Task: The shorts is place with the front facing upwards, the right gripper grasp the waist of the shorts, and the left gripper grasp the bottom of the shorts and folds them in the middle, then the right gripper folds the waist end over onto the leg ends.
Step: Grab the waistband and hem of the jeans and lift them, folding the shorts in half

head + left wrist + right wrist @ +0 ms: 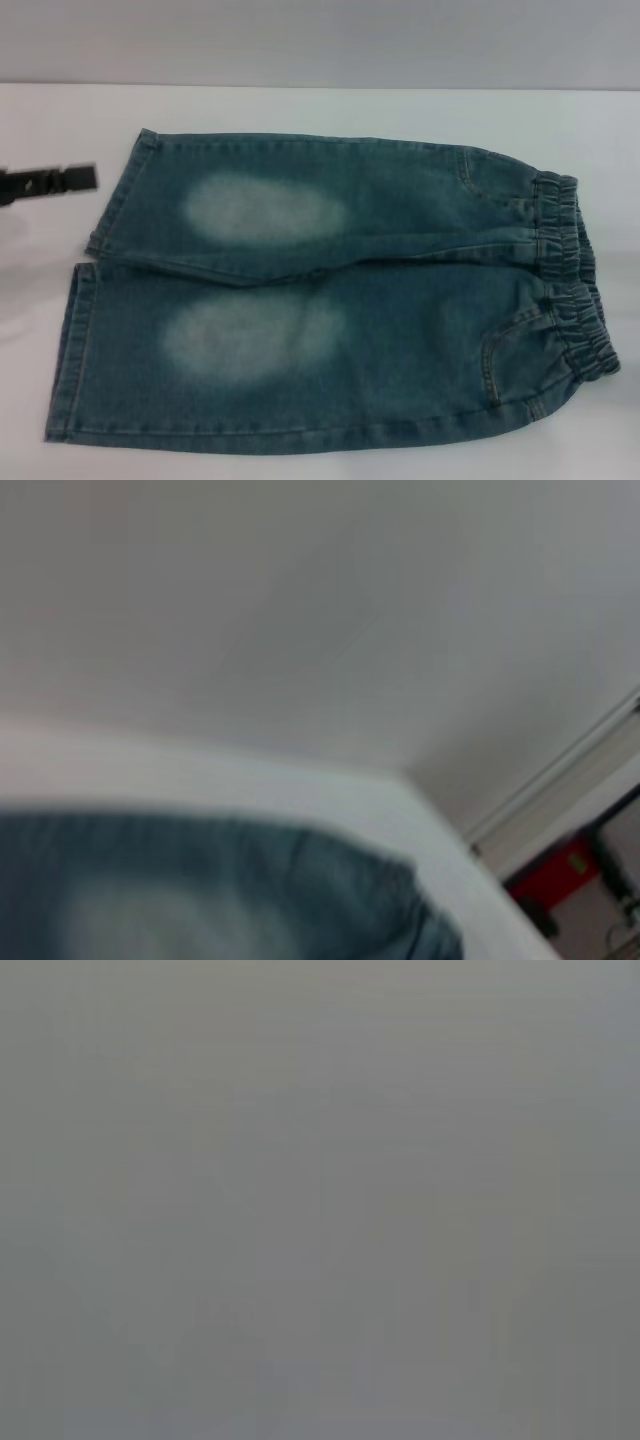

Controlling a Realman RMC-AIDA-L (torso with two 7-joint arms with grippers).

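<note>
The shorts (330, 300) lie flat and spread out on the white table (300, 110), front up, with a pale oval patch on each leg. Their elastic waist (570, 280) is at the right. The bottom of the shorts (85, 290), two straight hems, lies at the left. My left gripper (50, 182) reaches in from the left edge, just left of the far leg's hem and apart from it. In the left wrist view part of the shorts (200, 890) shows low on the table. The right gripper is out of view, and the right wrist view shows only plain grey.
A grey wall (320, 40) runs behind the table's far edge. White table shows on the left, right and far sides of the shorts. Beyond the table's corner in the left wrist view stands a red object (555, 875).
</note>
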